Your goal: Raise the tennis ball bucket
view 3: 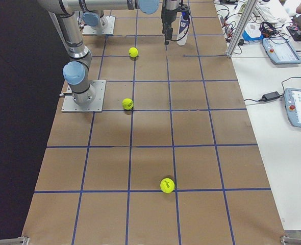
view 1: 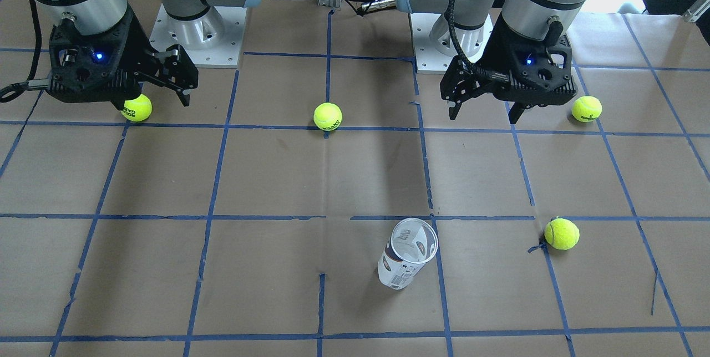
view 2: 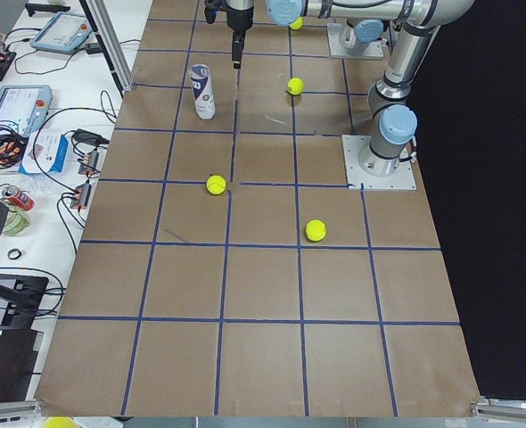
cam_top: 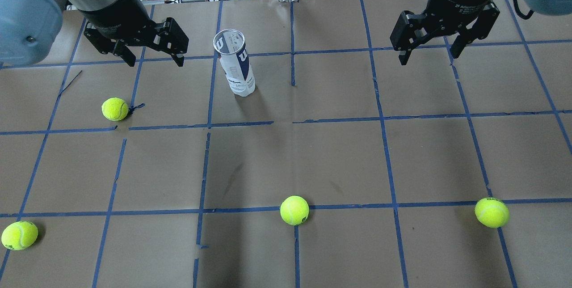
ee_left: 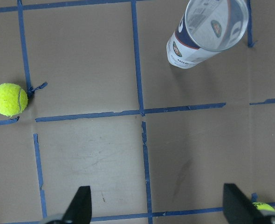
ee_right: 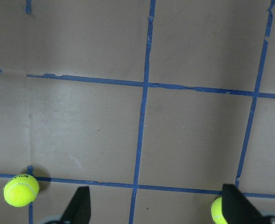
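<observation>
The tennis ball bucket (cam_top: 234,62), at 11 o'clock in the overhead view, carries a white W on its navy band. The small print lower on its white label is too fine for me to read. The black collar (cam_top: 467,8) on my right arm shows no lettering I can read. In the front-facing view, the 2 o'clock ball (view 1: 587,108) shows black lettering. The black lettering on the 10 o'clock ball (view 1: 136,107) and the 12 o'clock ball (view 1: 328,117) is illegible to me.

Both agape — left gripper (cam_top: 155,61), right gripper (cam_top: 430,57)
</observation>
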`<control>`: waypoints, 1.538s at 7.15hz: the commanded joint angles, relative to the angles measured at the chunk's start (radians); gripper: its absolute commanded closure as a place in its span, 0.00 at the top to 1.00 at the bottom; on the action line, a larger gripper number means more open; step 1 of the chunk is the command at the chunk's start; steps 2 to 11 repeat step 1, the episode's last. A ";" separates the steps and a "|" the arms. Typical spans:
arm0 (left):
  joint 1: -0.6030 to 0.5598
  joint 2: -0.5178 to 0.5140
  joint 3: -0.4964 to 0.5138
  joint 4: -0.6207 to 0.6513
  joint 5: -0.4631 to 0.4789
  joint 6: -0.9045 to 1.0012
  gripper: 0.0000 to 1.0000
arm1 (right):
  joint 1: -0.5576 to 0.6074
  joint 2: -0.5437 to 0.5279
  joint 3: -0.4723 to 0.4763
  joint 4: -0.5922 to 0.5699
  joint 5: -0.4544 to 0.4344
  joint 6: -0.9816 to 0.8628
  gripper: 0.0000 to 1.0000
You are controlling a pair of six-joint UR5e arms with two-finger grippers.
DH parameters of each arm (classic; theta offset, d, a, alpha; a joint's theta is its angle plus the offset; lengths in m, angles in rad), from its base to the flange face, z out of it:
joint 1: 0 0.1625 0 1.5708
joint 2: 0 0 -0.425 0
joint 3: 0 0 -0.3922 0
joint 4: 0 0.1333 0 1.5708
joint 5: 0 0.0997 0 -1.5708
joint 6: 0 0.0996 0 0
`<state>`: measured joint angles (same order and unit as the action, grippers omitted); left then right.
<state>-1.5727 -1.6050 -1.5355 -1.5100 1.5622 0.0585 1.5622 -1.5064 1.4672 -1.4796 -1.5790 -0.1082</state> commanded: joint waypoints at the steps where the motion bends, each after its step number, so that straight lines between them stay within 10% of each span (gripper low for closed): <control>1: 0.000 0.002 0.000 -0.003 0.005 0.000 1.00 | 0.001 0.000 -0.001 0.001 -0.001 0.001 1.00; 11: 0.000 0.002 0.000 -0.003 0.005 0.000 1.00 | 0.001 0.000 -0.001 0.001 -0.001 0.001 1.00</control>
